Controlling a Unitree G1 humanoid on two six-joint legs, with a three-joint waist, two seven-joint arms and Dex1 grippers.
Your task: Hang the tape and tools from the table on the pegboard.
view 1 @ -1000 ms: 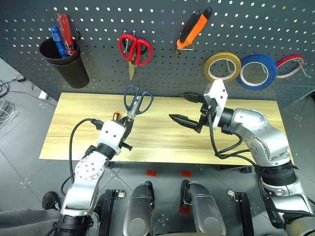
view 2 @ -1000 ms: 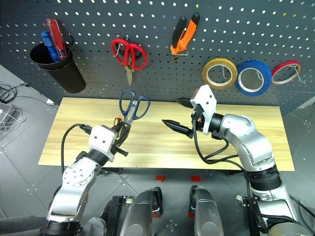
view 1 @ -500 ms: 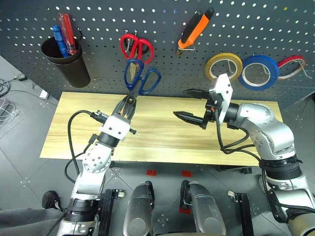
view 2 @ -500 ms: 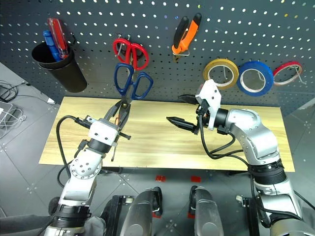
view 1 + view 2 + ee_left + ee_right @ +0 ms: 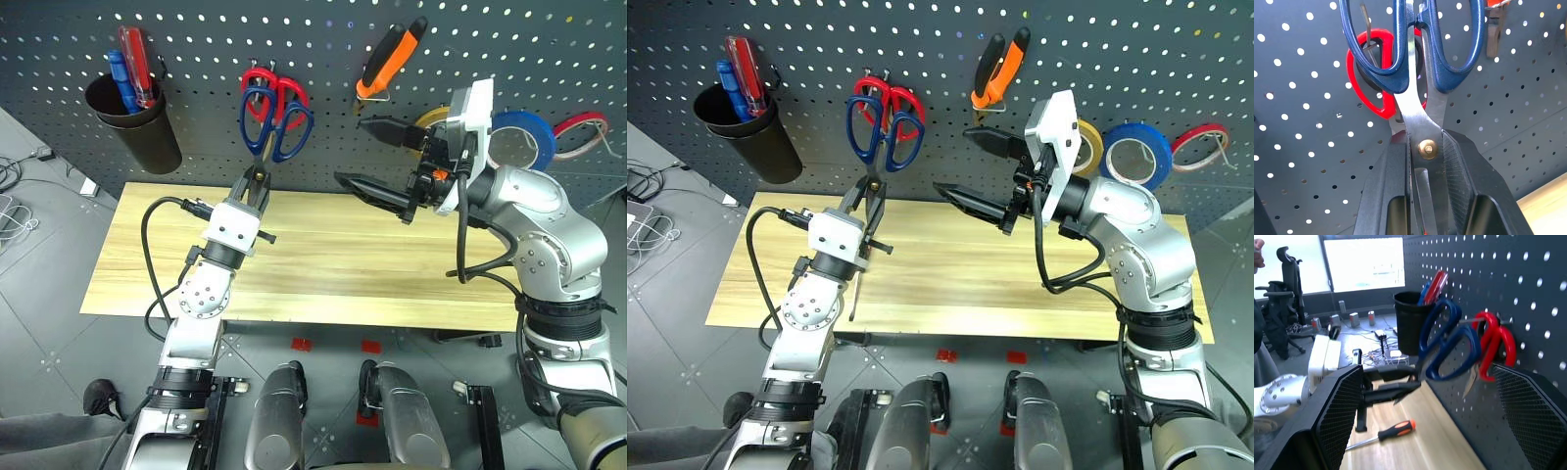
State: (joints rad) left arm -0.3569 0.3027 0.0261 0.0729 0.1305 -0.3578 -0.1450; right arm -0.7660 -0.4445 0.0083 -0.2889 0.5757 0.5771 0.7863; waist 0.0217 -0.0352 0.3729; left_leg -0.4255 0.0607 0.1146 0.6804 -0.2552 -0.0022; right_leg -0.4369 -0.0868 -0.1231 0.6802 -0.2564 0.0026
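My left gripper (image 5: 253, 186) is shut on the blades of steel scissors (image 5: 277, 122) with dark blue loops. It holds them upright against the pegboard (image 5: 196, 39), and the loops overlap the red scissors (image 5: 284, 83) hanging there. The left wrist view has the fingers clamped at the scissors' pivot (image 5: 1424, 147). My right gripper (image 5: 353, 152) hovers open and empty above the table (image 5: 323, 264), just right of the scissors. The orange and black pliers (image 5: 387, 59) hang on a hook. The yellow tape (image 5: 1087, 147) hangs half hidden behind my right hand. An orange-black screwdriver (image 5: 1396, 429) lies on the table.
A black cup (image 5: 137, 122) with red and blue screwdrivers hangs at the pegboard's left. A blue tape roll (image 5: 524, 137) and a red tape roll (image 5: 580, 125) hang at the right.
My left gripper has raised the scissors from above the table up to the pegboard, in front of the red scissors. My right gripper has risen, still open.
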